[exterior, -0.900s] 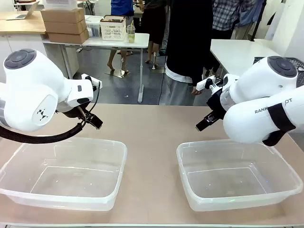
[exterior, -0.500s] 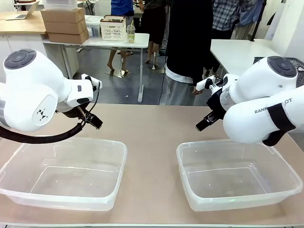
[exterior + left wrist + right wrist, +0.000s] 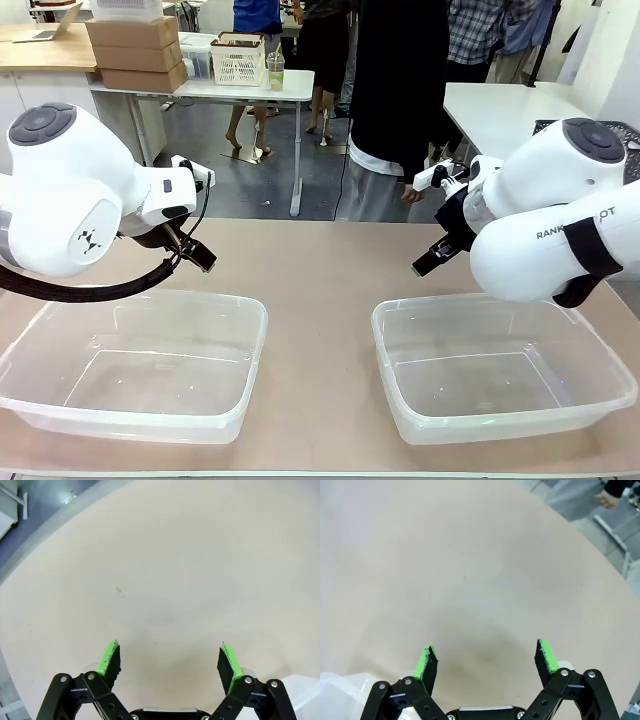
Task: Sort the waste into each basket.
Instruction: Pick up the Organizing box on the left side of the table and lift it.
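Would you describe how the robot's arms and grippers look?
The left arm and right arm are glossy white, rounded, with dark grey joint caps. A black cable loops under the left; the right bears dark lettering and a black strap. The left gripper and right gripper are black with green pads.

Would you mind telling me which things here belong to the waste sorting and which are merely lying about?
For the job:
- left clear tub and right clear tub, on the table
- left gripper and right gripper, both open

Lying about:
- cardboard boxes, white basket and drink cup on the far table
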Controlling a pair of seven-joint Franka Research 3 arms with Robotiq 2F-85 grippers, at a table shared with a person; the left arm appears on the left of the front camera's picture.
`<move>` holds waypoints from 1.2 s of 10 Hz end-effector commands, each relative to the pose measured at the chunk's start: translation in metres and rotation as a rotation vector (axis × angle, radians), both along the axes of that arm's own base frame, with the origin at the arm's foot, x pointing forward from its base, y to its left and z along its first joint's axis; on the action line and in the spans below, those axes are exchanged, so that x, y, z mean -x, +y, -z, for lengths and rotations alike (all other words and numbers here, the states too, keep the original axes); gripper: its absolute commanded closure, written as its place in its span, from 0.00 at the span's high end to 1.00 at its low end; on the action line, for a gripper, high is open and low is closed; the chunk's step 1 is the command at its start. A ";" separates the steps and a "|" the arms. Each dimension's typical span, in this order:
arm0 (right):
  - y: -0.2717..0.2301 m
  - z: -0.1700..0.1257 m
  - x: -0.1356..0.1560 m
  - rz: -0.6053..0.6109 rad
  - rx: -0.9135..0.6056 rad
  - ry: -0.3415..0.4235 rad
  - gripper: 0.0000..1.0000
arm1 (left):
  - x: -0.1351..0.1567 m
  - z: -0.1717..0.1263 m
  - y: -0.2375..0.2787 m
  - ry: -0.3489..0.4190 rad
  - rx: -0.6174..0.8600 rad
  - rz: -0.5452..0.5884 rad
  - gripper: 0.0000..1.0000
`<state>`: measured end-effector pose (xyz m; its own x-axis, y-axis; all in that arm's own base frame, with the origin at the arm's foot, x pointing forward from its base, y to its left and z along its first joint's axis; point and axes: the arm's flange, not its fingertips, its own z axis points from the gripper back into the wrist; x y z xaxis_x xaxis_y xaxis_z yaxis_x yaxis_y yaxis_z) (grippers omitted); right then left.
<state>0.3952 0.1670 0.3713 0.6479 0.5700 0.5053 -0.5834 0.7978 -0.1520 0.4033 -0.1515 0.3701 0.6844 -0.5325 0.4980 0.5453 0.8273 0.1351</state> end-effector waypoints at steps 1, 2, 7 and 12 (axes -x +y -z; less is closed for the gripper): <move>0.000 0.000 0.000 0.000 -0.001 0.000 1.00 | 0.000 0.000 0.000 0.000 0.000 0.000 1.00; 0.000 0.000 0.000 0.000 -0.001 0.000 1.00 | 0.000 0.000 0.000 0.000 0.000 0.000 1.00; -0.048 -0.125 0.091 0.140 -0.344 -0.237 1.00 | 0.081 -0.129 0.027 -0.070 0.289 -0.041 1.00; -0.030 -0.174 0.043 0.072 -0.479 -0.117 1.00 | 0.061 -0.170 0.007 -0.089 0.446 0.102 1.00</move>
